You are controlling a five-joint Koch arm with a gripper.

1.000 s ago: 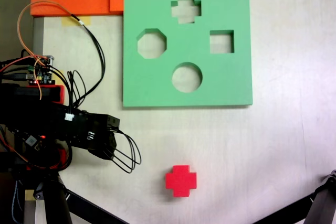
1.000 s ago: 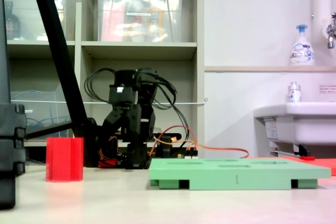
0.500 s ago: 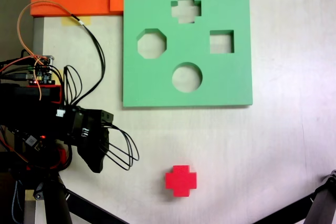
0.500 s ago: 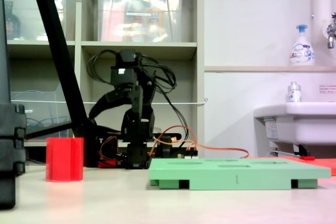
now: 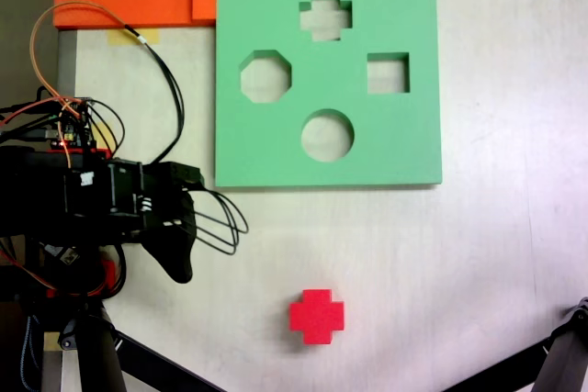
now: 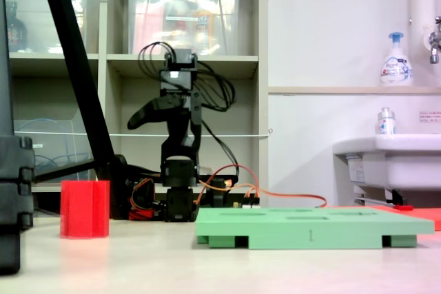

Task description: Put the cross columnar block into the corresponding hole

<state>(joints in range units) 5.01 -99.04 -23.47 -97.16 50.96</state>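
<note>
The cross columnar block (image 5: 317, 316) stands on the table (image 5: 496, 263) near its bottom edge in the top-down fixed view, well apart from the gripper (image 5: 179, 268) at left. Gripper state: open. The green foam board (image 5: 395, 144) carries the corresponding hole (image 5: 325, 16). The side fixed view shows the gripper (image 6: 134, 120) raised above block (image 6: 85, 208) height.
</note>
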